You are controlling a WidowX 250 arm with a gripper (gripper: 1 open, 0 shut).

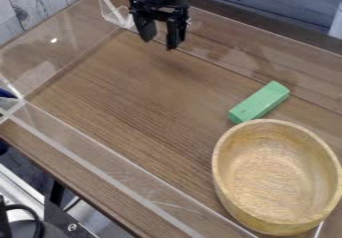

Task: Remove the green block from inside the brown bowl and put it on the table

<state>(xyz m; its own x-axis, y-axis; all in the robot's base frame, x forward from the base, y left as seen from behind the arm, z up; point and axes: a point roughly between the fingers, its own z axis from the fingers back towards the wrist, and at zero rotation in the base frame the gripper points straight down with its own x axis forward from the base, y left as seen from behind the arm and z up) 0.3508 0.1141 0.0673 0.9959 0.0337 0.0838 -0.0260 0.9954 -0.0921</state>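
nearest to us, brown bowl (277,176): we are seeing it sitting empty at the front right of the table (134,102), its thick rim and wood grain showing and nothing lying inside.
just beyond the bowl, green block (259,101): we are finding it lying flat on the table, close to the bowl's far rim but apart from it, its long side running diagonally toward the back right; by how things lie, the task is looking not yet met.
block handling: we are judging it light and stiff, with flat, fairly smooth faces that are unlikely to crush; it may skid a little on the wood if nudged.
block hold: we are favouring a pinch across the two long side faces near the middle, jaws turned square to its diagonal, since the ends are offering less face.
far back, gripper (158,34): we are seeing it hanging over the far left part of the table, pointing down, fingers spread wide and carrying nothing, well apart from the block.
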